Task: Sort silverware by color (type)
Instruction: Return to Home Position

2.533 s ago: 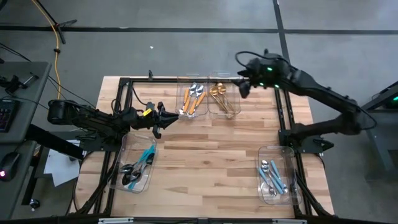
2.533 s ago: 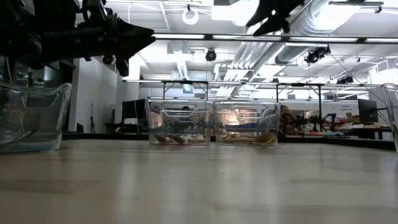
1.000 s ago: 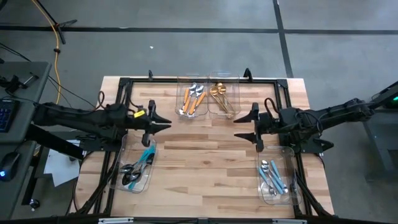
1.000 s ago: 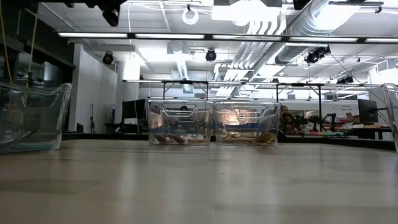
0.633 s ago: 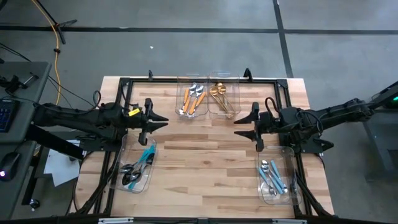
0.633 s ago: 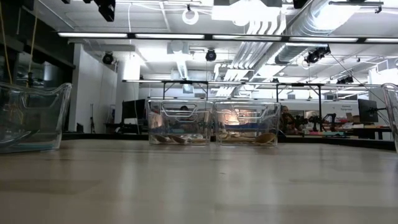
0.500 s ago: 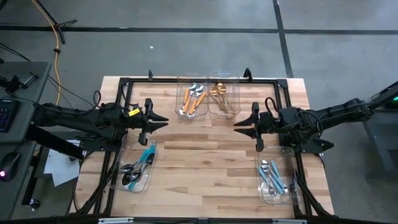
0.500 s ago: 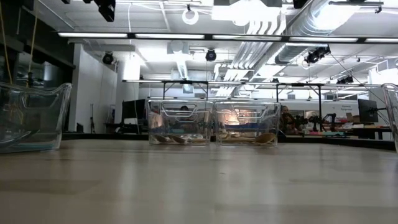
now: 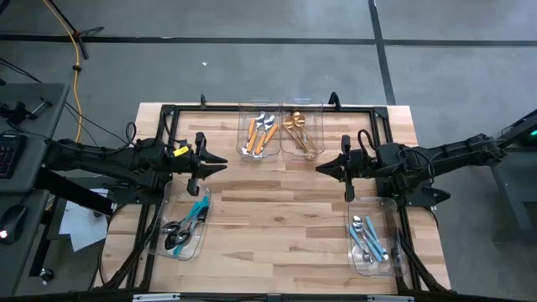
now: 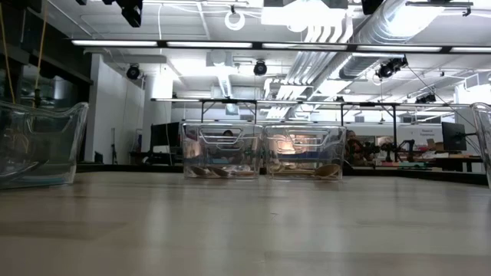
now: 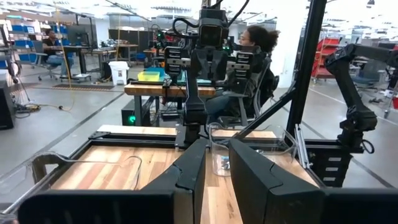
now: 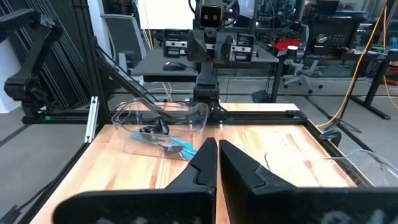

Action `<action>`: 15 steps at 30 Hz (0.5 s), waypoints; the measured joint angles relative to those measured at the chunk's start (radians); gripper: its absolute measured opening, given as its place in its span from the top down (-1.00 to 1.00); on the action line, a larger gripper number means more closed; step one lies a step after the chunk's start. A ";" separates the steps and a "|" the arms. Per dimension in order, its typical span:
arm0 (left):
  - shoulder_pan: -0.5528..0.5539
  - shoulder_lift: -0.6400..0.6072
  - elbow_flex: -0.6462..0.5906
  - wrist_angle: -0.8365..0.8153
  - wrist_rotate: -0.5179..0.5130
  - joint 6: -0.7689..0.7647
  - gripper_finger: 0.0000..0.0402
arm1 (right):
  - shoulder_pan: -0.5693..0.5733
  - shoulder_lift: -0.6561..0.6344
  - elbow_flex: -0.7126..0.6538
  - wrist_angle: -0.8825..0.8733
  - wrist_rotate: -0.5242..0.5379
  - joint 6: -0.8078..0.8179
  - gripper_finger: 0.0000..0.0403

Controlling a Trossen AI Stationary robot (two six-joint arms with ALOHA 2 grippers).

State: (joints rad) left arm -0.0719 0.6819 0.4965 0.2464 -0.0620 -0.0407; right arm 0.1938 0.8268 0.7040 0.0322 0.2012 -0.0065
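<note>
Left claw hovers empty above the table's left side, fingers slightly apart. Right claw faces it, fingers pressed together, holding nothing. Silverware lies in the bins: orange-handled spoons and gold spoons far, dark-headed spoons near left, light-blue spoons near right. Likely sorted; arms parked clear.

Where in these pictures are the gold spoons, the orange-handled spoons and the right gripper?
gold spoons [image 9: 292, 124]: high view, on the clustered bowls.
orange-handled spoons [image 9: 261, 138]: high view, on an orange handle.
right gripper [image 9: 320, 169]: high view, between its fingertips.
</note>
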 joint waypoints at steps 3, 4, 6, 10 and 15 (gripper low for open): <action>0.000 0.000 0.000 0.000 -0.008 0.024 0.69 | -0.011 -0.018 0.000 -0.017 0.000 -0.006 1.00; 0.000 0.000 0.000 0.000 -0.022 0.032 0.69 | -0.015 -0.025 0.000 -0.026 0.000 -0.010 1.00; 0.000 0.000 0.000 -0.001 -0.065 0.053 0.69 | -0.023 -0.039 0.000 -0.048 0.000 -0.009 1.00; 0.000 0.000 0.000 -0.020 -0.159 0.101 0.84 | -0.031 -0.055 0.000 -0.082 -0.001 0.006 1.00; 0.015 0.000 -0.001 -0.066 -0.186 0.101 0.98 | -0.031 -0.056 0.000 -0.106 -0.002 0.006 1.00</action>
State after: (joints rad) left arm -0.0571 0.6819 0.4957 0.1806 -0.2480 0.0606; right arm 0.1631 0.7708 0.7040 -0.0735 0.1991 -0.0004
